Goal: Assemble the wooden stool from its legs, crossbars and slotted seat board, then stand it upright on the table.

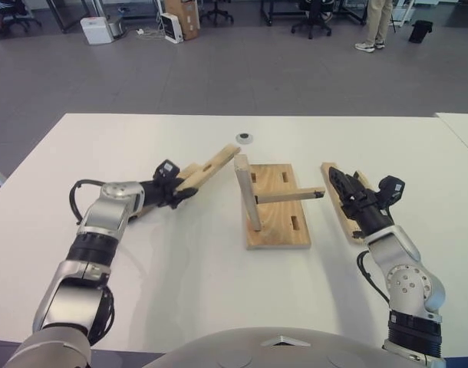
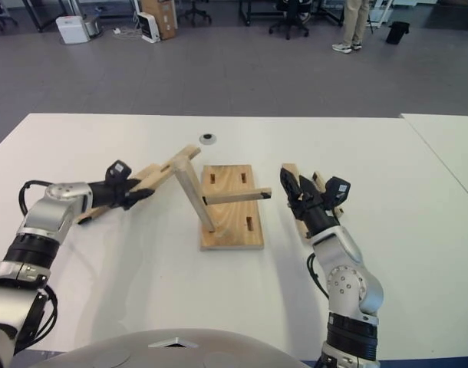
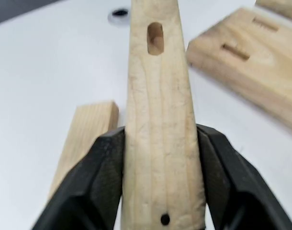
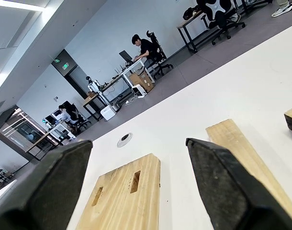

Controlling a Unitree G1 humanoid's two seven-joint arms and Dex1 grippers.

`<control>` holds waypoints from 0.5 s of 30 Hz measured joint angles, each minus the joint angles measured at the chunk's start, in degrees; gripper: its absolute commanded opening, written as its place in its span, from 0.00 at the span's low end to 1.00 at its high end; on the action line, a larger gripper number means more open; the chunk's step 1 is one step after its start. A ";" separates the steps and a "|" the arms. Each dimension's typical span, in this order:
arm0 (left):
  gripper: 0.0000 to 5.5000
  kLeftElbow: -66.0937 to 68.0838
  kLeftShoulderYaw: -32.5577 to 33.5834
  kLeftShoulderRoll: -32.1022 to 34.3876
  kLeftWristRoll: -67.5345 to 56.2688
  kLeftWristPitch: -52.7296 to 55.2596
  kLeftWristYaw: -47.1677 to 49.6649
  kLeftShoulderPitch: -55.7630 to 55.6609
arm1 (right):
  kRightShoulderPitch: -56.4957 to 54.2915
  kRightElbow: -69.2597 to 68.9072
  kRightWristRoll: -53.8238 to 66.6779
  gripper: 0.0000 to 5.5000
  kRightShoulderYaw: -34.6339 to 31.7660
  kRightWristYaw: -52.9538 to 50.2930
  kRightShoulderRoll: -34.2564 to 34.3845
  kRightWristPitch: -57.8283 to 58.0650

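Left wrist view: left end effector pinches a leg by its edges, apt for stiff, probably light wood, while right end effector hangs spread.

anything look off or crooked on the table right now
The leg slotted into the seat board seems to lean toward the robot's left rather than stand square. Its crossbar juts sideways with the far end joined to nothing. Nothing looks broken or spilled.
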 measured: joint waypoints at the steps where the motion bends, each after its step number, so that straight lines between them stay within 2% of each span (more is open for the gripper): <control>1: 0.38 -0.43 1.89 -1.11 -2.65 1.64 -0.67 -2.63 | -0.72 -0.16 1.49 0.66 -0.98 -0.60 -0.06 0.02; 4: 0.38 -2.56 6.68 -3.32 -12.90 8.81 -5.71 -11.22 | -5.16 -2.87 10.56 0.66 -4.62 -1.82 -1.68 2.11; 7: 0.38 -2.95 7.98 -3.47 -19.51 15.88 -11.86 -16.24 | -11.34 -7.09 22.15 0.78 -5.97 -3.34 -5.27 5.08; 10: 0.38 -4.37 7.44 -2.35 -25.06 22.60 -19.95 -20.84 | -23.62 -11.35 37.18 0.87 -3.50 -5.62 -7.74 6.14; 15: 0.38 -9.48 3.74 0.22 -29.55 29.76 -28.80 -23.13 | -29.61 -9.41 43.60 0.88 1.38 -8.02 -8.40 6.39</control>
